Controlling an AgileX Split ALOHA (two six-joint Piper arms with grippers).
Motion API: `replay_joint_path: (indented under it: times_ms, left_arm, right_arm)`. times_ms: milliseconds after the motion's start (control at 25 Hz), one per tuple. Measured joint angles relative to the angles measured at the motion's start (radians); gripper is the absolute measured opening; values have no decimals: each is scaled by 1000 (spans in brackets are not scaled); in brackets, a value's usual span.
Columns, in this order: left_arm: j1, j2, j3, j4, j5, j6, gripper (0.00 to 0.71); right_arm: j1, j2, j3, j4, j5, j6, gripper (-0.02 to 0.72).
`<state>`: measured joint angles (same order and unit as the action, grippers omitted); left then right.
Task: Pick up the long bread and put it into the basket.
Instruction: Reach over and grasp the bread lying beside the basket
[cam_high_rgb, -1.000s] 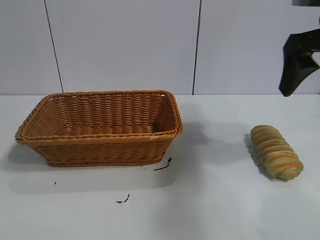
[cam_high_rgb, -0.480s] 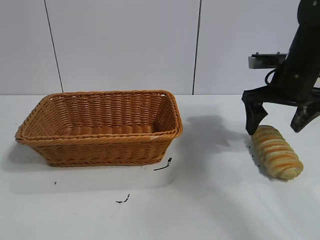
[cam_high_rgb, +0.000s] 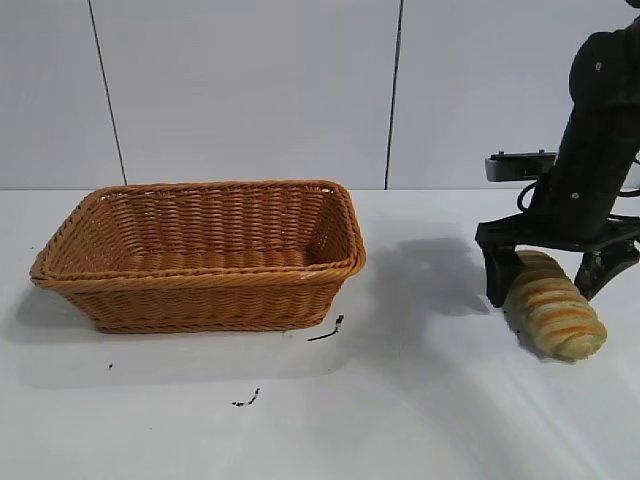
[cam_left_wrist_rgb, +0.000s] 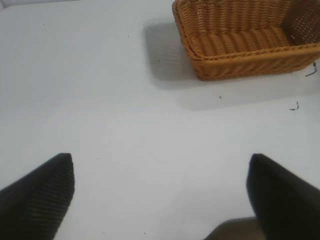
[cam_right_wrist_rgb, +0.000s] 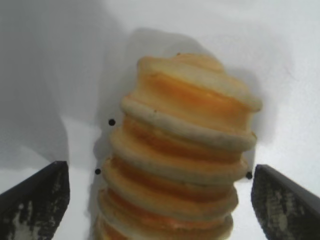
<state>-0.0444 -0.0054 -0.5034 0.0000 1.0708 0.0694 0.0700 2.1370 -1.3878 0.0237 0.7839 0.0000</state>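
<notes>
The long bread (cam_high_rgb: 556, 314), tan with orange-brown ridged stripes, lies on the white table at the right. It fills the middle of the right wrist view (cam_right_wrist_rgb: 180, 165). My right gripper (cam_high_rgb: 546, 285) is open and low over the loaf's far end, one finger on each side of it, not closed on it. The orange-brown wicker basket (cam_high_rgb: 200, 250) stands at the left and is empty. It also shows in the left wrist view (cam_left_wrist_rgb: 245, 40). My left gripper (cam_left_wrist_rgb: 160, 190) is open over bare table and is out of the exterior view.
Small dark scraps lie on the table in front of the basket (cam_high_rgb: 327, 330) and nearer the front (cam_high_rgb: 247, 399). White wall panels stand behind the table. Bare table lies between basket and bread.
My right arm has come down from the upper right edge onto the bread's far end, and its open fingers now straddle the loaf. The bread and basket have not moved.
</notes>
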Motion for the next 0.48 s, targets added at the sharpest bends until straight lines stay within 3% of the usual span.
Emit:
replay_joint_path:
  times_ms: [120, 240, 320, 480]
  left_arm:
    - [0, 0, 0, 0, 0, 0, 696]
    - [0, 0, 0, 0, 0, 0, 696]
    - [0, 0, 0, 0, 0, 0, 696]
    - [0, 0, 0, 0, 0, 0, 696]
  right_arm:
    - [0, 0, 0, 0, 2, 0, 519]
    - [0, 0, 0, -3, 10, 0, 286]
    - [0, 0, 0, -3, 12, 0, 174]
    - [0, -13, -9, -7, 47, 0, 132]
